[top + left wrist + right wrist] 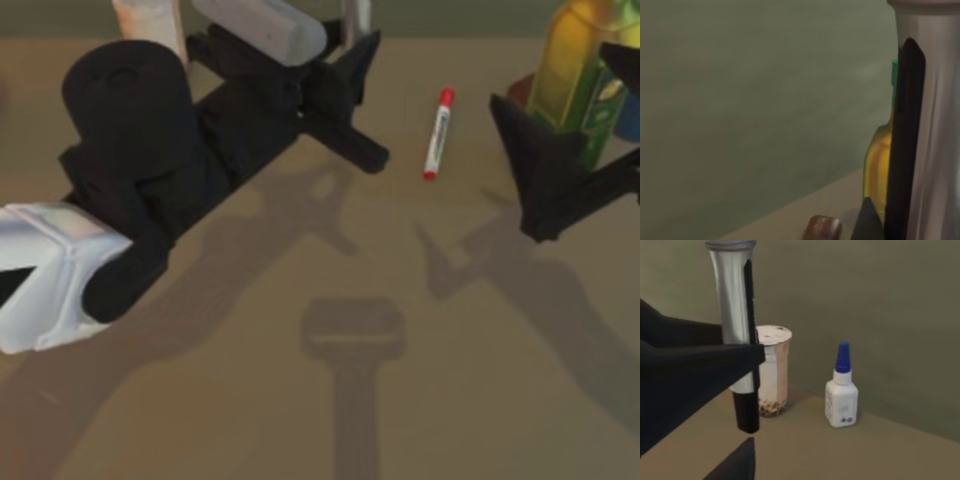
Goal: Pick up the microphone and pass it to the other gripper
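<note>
The left arm (150,150) is seen nearest in the top view, a bulky black body with a white casing, reaching from the table's left side toward the far edge. Its end, the left gripper (742,357), is shown in the right wrist view closed on the microphone (735,315). The microphone is held upright above the table (300,400), gripped on its lower part. A silver-grey body with a black strip along one side is shown, and the black lower end hangs free under the fingers. In the left wrist view the same silver body fills the frame edge.

The right gripper (565,135) is placed at the table's right side, well apart from the microphone, with its two fingers spread wide and nothing between them.

Behind the microphone a clear cup (772,370) is standing near the far edge. It is closed on top by a flat lid, and a pale filling with dark bits at the bottom is seen inside. Near it stands a small white bottle (841,400) with a blue cap; its content cannot be seen. A yellow-green bottle (580,70) stands upright at the far right, just behind the right gripper. A white marker (438,133) with a red cap is lying on the table between the two grippers.
</note>
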Action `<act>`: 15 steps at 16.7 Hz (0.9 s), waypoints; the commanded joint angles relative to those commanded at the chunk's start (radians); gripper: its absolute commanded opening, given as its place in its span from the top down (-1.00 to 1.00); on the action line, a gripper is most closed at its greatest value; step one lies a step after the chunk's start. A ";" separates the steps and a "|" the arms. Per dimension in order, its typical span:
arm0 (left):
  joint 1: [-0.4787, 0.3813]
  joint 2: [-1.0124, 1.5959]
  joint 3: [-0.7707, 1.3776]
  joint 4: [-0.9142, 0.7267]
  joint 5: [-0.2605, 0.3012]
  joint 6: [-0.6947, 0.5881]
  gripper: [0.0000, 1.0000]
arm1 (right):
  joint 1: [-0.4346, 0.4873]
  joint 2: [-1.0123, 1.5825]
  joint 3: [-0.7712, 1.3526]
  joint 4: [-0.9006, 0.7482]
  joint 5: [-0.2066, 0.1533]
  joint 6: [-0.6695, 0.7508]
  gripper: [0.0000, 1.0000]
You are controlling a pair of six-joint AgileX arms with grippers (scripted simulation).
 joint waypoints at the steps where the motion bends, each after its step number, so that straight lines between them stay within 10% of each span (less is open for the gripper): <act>1: 0.000 0.000 0.000 0.000 0.000 0.000 1.00 | 0.035 0.056 0.040 0.017 -0.001 0.002 -1.00; 15: 0.000 0.000 0.000 0.000 0.000 0.000 1.00 | 0.141 0.297 0.227 0.094 -0.003 0.007 -1.00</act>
